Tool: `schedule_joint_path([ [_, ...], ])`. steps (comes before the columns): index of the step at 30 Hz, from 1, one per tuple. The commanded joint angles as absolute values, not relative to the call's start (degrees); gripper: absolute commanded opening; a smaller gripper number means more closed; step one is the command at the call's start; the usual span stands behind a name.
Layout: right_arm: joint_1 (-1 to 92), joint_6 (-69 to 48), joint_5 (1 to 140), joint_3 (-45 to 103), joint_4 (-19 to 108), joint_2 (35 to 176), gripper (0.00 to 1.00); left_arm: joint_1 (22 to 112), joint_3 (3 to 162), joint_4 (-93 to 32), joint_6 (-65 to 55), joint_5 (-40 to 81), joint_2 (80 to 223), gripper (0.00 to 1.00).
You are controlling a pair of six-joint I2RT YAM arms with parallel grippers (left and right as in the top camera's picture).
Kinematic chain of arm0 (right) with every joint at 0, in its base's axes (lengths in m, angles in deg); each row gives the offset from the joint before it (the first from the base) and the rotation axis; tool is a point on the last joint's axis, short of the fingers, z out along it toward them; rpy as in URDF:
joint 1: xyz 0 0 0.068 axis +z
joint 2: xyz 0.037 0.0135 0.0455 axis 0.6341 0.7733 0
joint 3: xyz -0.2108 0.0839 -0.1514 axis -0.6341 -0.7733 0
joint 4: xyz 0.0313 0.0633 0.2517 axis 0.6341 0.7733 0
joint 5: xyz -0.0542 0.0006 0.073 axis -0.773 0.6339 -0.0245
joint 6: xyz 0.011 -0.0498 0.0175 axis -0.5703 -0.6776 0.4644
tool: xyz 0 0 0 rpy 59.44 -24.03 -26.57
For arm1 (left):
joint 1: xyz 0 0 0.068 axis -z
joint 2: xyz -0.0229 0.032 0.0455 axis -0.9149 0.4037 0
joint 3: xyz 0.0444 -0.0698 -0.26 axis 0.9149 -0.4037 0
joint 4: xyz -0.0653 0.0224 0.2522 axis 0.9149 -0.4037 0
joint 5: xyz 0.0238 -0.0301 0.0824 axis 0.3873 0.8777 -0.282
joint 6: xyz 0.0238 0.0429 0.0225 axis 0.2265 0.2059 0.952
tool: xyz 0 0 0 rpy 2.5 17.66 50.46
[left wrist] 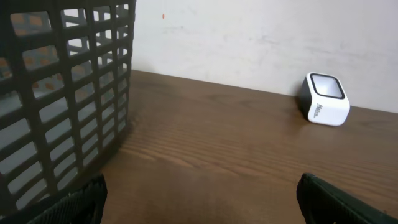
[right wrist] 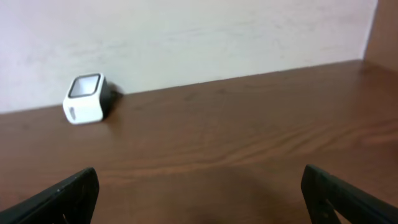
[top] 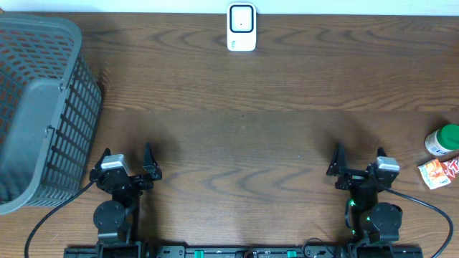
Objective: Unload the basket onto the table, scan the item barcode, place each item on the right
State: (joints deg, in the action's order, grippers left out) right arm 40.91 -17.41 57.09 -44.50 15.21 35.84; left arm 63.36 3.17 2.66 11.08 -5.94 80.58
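A white barcode scanner (top: pixel 242 27) with a dark window stands at the table's far edge, in the middle. It also shows in the left wrist view as the scanner (left wrist: pixel 323 99) and in the right wrist view as the scanner (right wrist: pixel 87 98). Two items lie at the table's right edge: a green-capped white jar (top: pixel 443 140) and an orange-red packet (top: pixel 439 172). My left gripper (top: pixel 128 152) (left wrist: pixel 200 199) rests open near the front left, holding nothing. My right gripper (top: pixel 358 152) (right wrist: pixel 200 196) is open and holding nothing at the front right, left of the two items.
A large grey plastic basket (top: pixel 43 107) fills the left side of the table, close to the left arm, and shows as lattice walls of the basket (left wrist: pixel 62 93) in the left wrist view. A pale wall runs behind the table.
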Motion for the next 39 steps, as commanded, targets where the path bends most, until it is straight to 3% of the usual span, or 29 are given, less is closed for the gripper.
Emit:
schedule_joint_path([
  [1, 40.3, -24.4, 59.4, -44.6, 15.8, 35.3, 0.99, 63.5, 2.6, -0.2, 12.0, -6.5, 80.2, 0.98],
  [39, 39.3, -24.6, 61.1, -44.6, 15.8, 35.3, 0.99, 63.5, 2.6, -0.2, 12.0, -6.5, 80.2, 0.98],
])
